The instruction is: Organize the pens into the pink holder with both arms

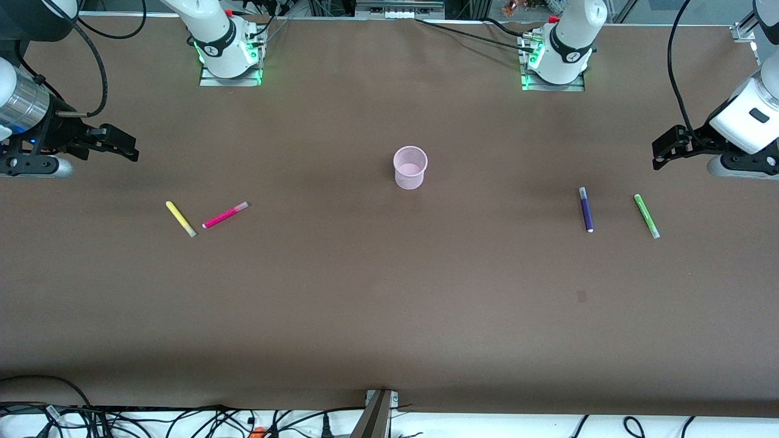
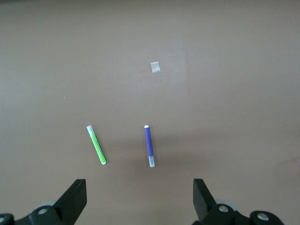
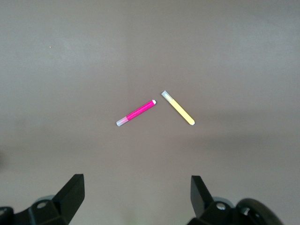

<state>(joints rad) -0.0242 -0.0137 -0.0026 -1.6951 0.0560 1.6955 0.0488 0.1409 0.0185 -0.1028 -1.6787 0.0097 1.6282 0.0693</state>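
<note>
Pens are laid flat in two pairs on the table (image 1: 389, 316) around the upright pink holder (image 1: 410, 168) at its middle: toward the right arm's end, the yellow pen (image 1: 181, 219) and the magenta pen (image 1: 225, 215) are angled so that their camera-side ends nearly meet, while toward the left arm's end the purple pen (image 1: 586, 209) is set almost straight toward the front camera beside the slanted green pen (image 1: 646, 216). The left gripper (image 2: 139, 199) is held spread wide and empty above the table's end near the purple and green pair, and the right gripper (image 3: 137, 196) is likewise held wide open, empty, above the table near the yellow and magenta pair.
</note>
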